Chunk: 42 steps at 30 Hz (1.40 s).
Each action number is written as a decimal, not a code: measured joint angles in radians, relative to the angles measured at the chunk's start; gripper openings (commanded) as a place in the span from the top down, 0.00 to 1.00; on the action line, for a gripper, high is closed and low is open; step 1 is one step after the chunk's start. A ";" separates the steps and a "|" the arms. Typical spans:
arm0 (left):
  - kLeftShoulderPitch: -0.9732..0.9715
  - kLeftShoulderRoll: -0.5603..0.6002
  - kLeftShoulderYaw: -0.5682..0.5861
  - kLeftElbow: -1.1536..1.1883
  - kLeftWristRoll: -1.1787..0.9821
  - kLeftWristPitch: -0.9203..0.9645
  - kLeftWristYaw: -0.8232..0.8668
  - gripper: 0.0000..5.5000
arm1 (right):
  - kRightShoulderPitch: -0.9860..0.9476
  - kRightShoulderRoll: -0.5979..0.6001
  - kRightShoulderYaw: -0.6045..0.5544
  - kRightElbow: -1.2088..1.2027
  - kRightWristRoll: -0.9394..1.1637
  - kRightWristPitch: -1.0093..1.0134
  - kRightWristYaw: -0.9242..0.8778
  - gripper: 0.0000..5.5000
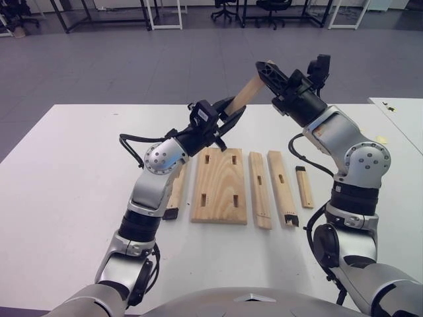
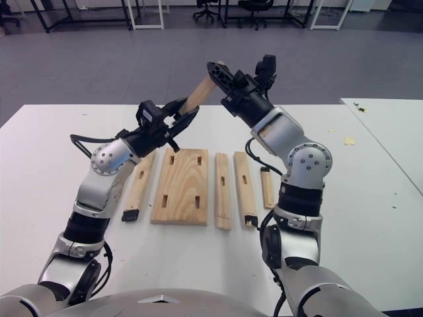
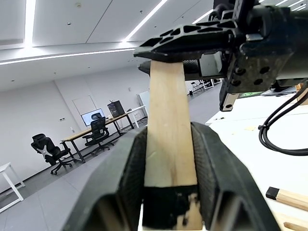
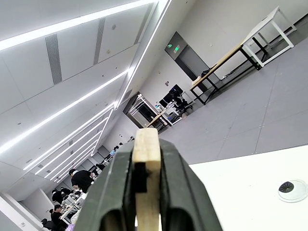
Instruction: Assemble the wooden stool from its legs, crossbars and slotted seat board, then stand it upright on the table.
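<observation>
A wooden crossbar (image 1: pixel 246 92) hangs slanted in the air over the far side of the table, held at both ends. My left gripper (image 1: pixel 231 114) is shut on its lower end, seen close in the left wrist view as pale wood (image 3: pixel 168 130) between the two black fingers (image 3: pixel 127 178). My right gripper (image 1: pixel 268 71) is shut on the upper end (image 4: pixel 146 159). The slotted seat board (image 1: pixel 220 185) lies flat on the table below. Two long bars (image 1: pixel 259 189) (image 1: pixel 281 187) and a short bar (image 1: pixel 304 187) lie to its right. A leg (image 1: pixel 176 191) lies to its left, partly under my left arm.
The white table (image 1: pixel 73 172) has open room on its left side and along the front edge. A second white table (image 1: pixel 403 115) stands to the right across a gap. Office chairs and desks stand far behind on the grey floor.
</observation>
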 measured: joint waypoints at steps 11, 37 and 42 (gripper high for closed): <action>0.050 0.007 0.032 0.013 0.029 0.031 0.045 0.48 | 0.301 -0.026 -0.037 -0.266 -0.314 -0.189 -0.099 0.92; 0.120 0.024 0.234 -0.008 -0.021 0.099 0.186 0.48 | 0.764 0.205 0.185 -0.182 -0.790 -0.598 0.180 0.92; 0.123 0.028 0.219 -0.008 -0.019 0.099 0.185 0.48 | 0.774 0.217 0.165 -0.168 -0.773 -0.626 0.212 0.92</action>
